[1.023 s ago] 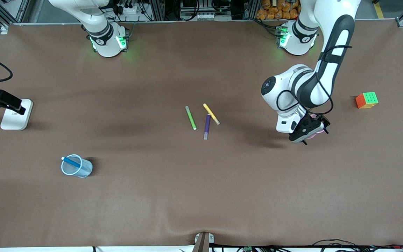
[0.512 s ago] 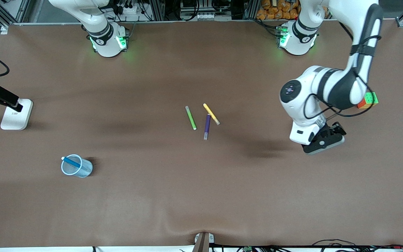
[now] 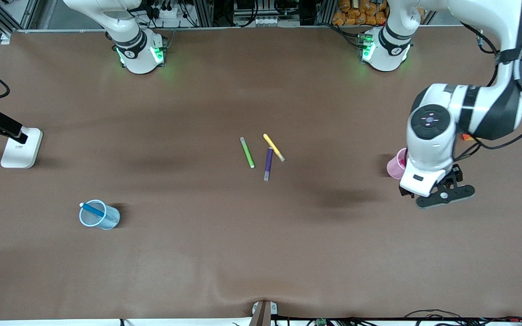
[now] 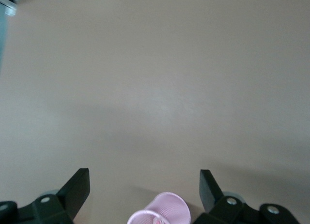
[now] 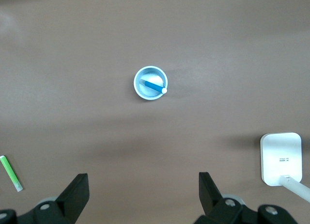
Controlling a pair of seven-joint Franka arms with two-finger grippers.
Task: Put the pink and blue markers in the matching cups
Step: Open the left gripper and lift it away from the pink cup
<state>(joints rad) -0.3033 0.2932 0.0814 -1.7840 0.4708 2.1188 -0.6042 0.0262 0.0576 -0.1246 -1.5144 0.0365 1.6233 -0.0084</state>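
Left claw (image 3: 442,197) wide open, empty, above counter (image 3: 261,253); pink cup (image 3: 396,165) at its 10 o'clock. Right claw (image 5: 144,200) open, empty, waiting.

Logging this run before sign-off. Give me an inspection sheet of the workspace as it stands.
Surface: brown table, wrinkled at the camera edge.
Job's things: blue marker in blue cup; pink cup upright, pink marker not discernible.
Clutter: green marker, yellow marker, purple marker; white stand.
Grippers: left gripper beside pink cup, jaws open, empty; right gripper waits above the table, open.
Cables: black cable at the camera edge.
Surroundings: orange bagged items and metal framing beyond the table.
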